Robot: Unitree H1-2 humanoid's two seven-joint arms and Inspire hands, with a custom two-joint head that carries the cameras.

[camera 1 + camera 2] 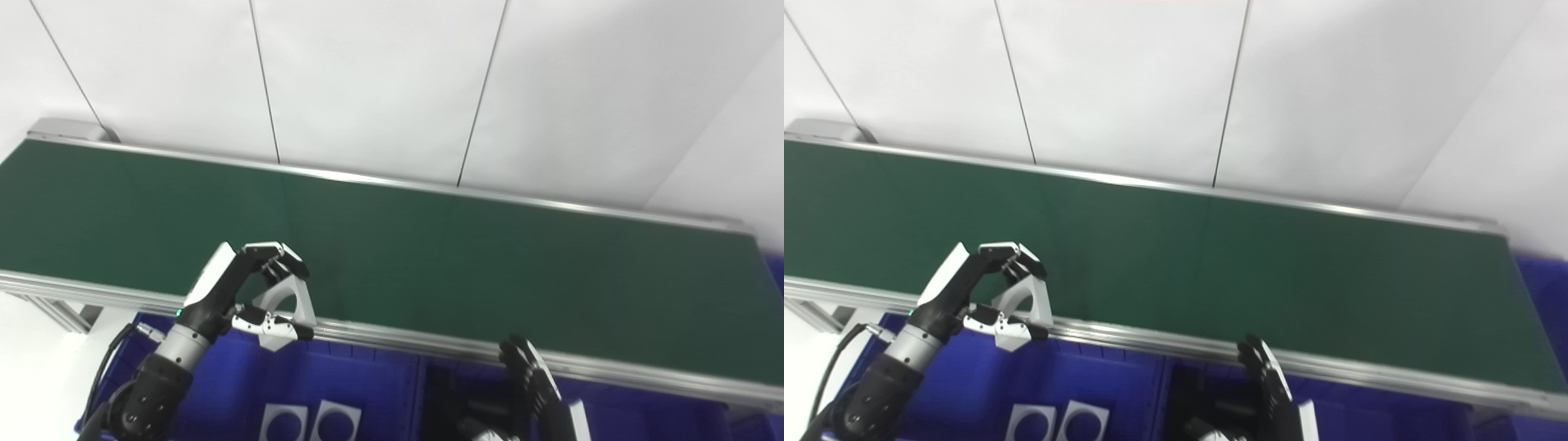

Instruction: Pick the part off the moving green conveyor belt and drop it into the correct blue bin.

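Two hands in view: left hand (248,294) pinches a white part (289,306) at the belt (490,263) edge above the bin (343,380); right hand (531,383) is partly open, fingers apart.

The green belt (465,257) lies bare edge to edge; its near rail (429,343) stands between belt and blue bin (355,380), where 2 white parts (309,422) lie.

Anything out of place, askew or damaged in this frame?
Nothing stands out. The left hand holds a white part over the belt's near edge; two similar parts lie flat in the blue bin below. The right hand waits.
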